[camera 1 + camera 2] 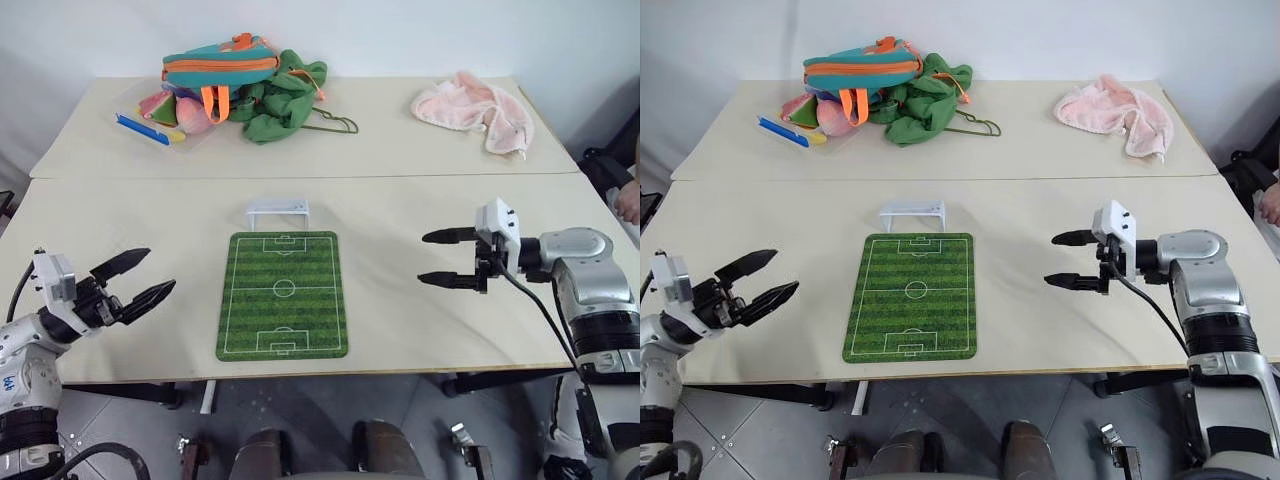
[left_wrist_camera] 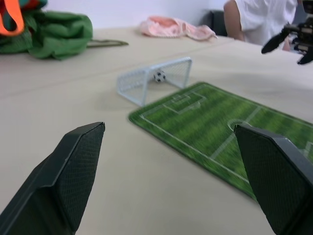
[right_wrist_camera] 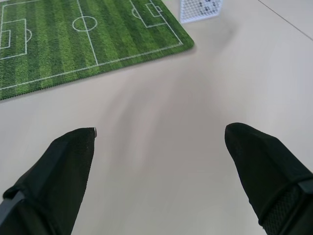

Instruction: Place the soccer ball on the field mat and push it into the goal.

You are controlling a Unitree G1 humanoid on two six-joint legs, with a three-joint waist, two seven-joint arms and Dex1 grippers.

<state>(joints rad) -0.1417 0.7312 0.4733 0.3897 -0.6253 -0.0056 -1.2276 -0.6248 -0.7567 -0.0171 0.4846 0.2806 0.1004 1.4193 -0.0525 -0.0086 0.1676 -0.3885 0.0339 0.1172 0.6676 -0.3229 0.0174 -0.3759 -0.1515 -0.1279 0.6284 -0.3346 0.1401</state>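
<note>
I see the soccer ball (image 2: pixel 159 76) sitting inside the goal (image 2: pixel 152 79), behind the netting, in the upper middle of the left wrist view. The goal stands just past the far short edge of the field mat (image 1: pixel 283 294), which lies flat at the centre of the head view on the near table (image 1: pixel 400 320). Left gripper (image 1: pixel 139 279) hangs at the lower left of the frame, off the mat's left side, fingers spread wide w/ nothing between them. Right gripper (image 1: pixel 444 258) is at mid right, well apart from the mat, fingers also wide apart and empty, pointing toward the mat. On the far table, upper left: a teal-and-orange backpack (image 1: pixel 220 63) piled on green cloth (image 1: pixel 280 105), w/ a blue pen-like item (image 1: pixel 141 129) beside it. Upper right: a pink towel (image 1: pixel 473 108). At the right edge of the frame a person's hand (image 1: pixel 628 203) shows.
</note>
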